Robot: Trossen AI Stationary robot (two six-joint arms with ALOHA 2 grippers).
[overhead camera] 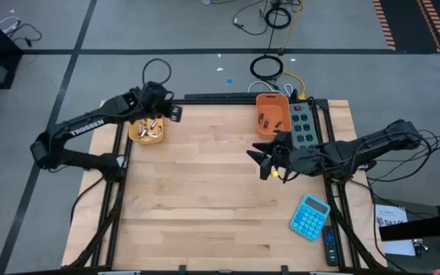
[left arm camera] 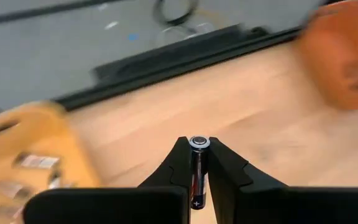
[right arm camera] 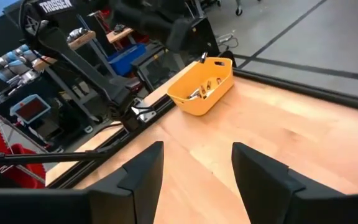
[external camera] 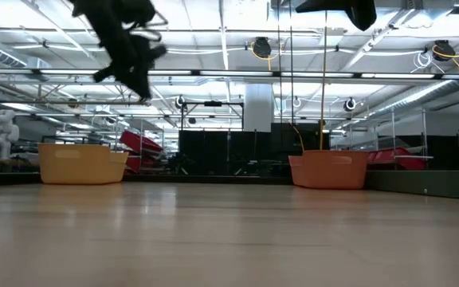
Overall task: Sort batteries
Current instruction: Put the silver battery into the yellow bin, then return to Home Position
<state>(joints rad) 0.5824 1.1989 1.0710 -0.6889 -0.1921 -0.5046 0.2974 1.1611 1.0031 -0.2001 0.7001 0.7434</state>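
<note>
My left gripper (left arm camera: 198,148) is shut on one battery (left arm camera: 197,174), a dark cylinder with a silver end cap. In the high view it hovers at the far left of the table (overhead camera: 173,111), just right of the yellow bin (overhead camera: 147,131), which holds several batteries (overhead camera: 151,128). The orange bin (overhead camera: 272,114) at the far edge holds a few dark batteries (overhead camera: 265,119). My right gripper (overhead camera: 260,162) hangs open over the table's right half with nothing between its fingers (right arm camera: 196,148). My left gripper pinches the battery's sides between its two fingers. The battery lies along the fingers, and its silver cap (left arm camera: 199,142) sticks out just past the fingertips. The fingers slant down toward the table's far side. The battery is lifted clear of the wood.
A grey power strip (overhead camera: 304,126) lies right of the orange bin. A blue calculator (overhead camera: 310,216) sits near the front right corner. The wooden tabletop (overhead camera: 205,198) between the bins and the near edge is bare.
</note>
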